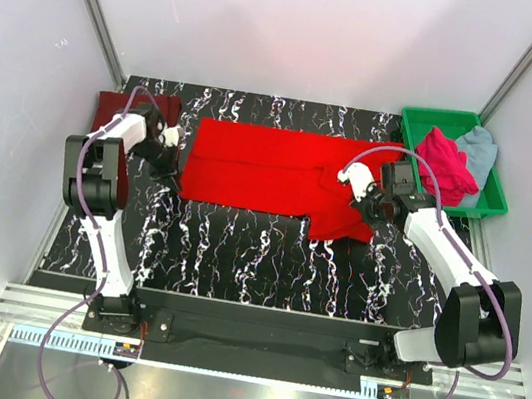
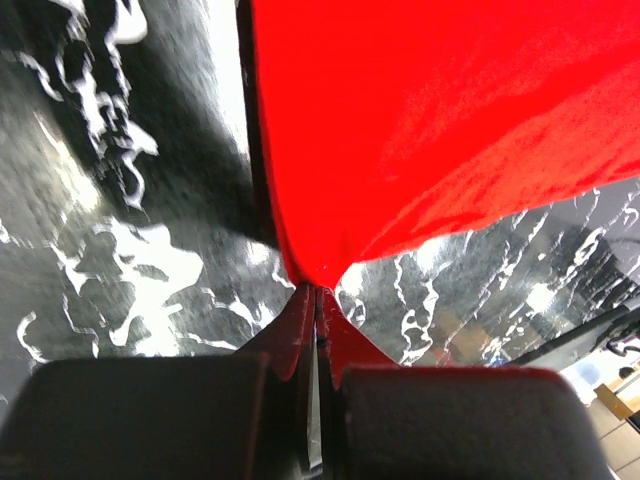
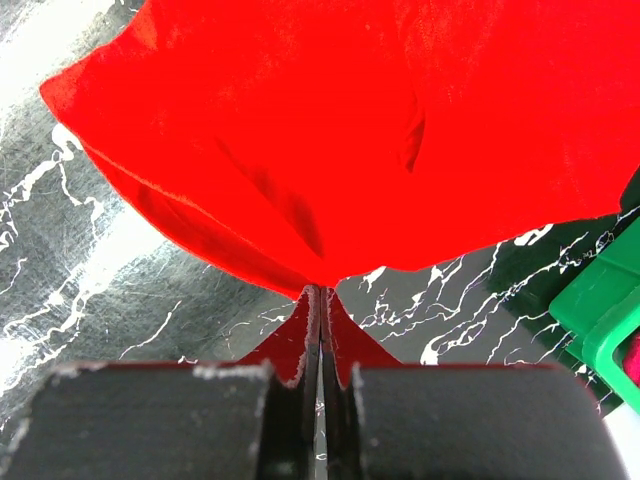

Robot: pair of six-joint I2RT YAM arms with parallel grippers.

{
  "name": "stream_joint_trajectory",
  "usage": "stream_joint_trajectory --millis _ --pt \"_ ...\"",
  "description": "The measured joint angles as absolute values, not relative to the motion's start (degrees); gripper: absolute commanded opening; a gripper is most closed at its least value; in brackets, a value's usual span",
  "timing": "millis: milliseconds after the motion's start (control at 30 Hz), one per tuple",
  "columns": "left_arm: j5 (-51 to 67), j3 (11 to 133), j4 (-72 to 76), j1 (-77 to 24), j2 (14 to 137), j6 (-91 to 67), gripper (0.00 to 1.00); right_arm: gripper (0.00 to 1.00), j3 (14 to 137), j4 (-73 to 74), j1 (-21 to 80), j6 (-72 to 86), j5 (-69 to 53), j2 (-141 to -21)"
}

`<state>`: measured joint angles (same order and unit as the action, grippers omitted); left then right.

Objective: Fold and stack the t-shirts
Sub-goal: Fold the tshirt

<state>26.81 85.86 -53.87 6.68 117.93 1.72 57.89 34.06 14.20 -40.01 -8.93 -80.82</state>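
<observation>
A bright red t-shirt (image 1: 276, 169) lies stretched across the middle back of the black marbled table (image 1: 237, 256). My left gripper (image 1: 171, 172) is shut on its left edge; the cloth (image 2: 430, 120) fans out from the pinched tips. My right gripper (image 1: 355, 200) is shut on its right part, and the cloth (image 3: 350, 130) hangs from the closed jaws. A dark maroon t-shirt (image 1: 111, 104) lies at the table's far left, partly behind my left arm. A magenta-pink t-shirt (image 1: 446, 163) and a pale grey-blue t-shirt (image 1: 479, 150) lie bunched in the green tray (image 1: 431, 117).
The green tray stands at the back right corner; its corner shows in the right wrist view (image 3: 600, 320). White walls enclose the table on three sides. A metal rail (image 1: 253, 344) runs along the near edge by the arm bases.
</observation>
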Motion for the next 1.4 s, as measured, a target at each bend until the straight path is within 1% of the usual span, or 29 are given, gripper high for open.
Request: stream_joint_trajectory --millis 133,400,533,767,933,1100,1400 --pt "27.51 84.25 -54.06 6.72 115.07 1.58 0.00 0.00 58.06 34.06 13.89 -39.31 -8.93 -80.82" --pt "29.41 83.00 -54.70 6.74 105.10 1.54 0.00 0.00 59.70 34.06 11.05 -37.60 -8.88 -79.92" --pt "29.76 82.72 -55.37 6.74 103.44 1.63 0.00 0.00 60.42 34.06 10.24 -37.06 -8.84 -79.22" --pt "29.76 82.89 -56.58 6.79 103.48 2.09 0.00 0.00 63.94 33.76 9.21 -36.07 -8.62 -78.85" --pt "29.80 85.84 -57.63 6.87 104.90 2.55 0.00 0.00 68.34 33.45 9.15 -35.88 -8.62 -79.68" --pt "29.82 90.45 -57.63 7.49 108.44 3.01 0.00 0.00 73.08 31.62 9.10 -35.73 -8.62 -83.72" --pt "29.76 100.44 -57.36 7.92 117.34 3.20 0.00 0.00 81.49 29.15 9.08 -35.70 -7.99 -94.63"
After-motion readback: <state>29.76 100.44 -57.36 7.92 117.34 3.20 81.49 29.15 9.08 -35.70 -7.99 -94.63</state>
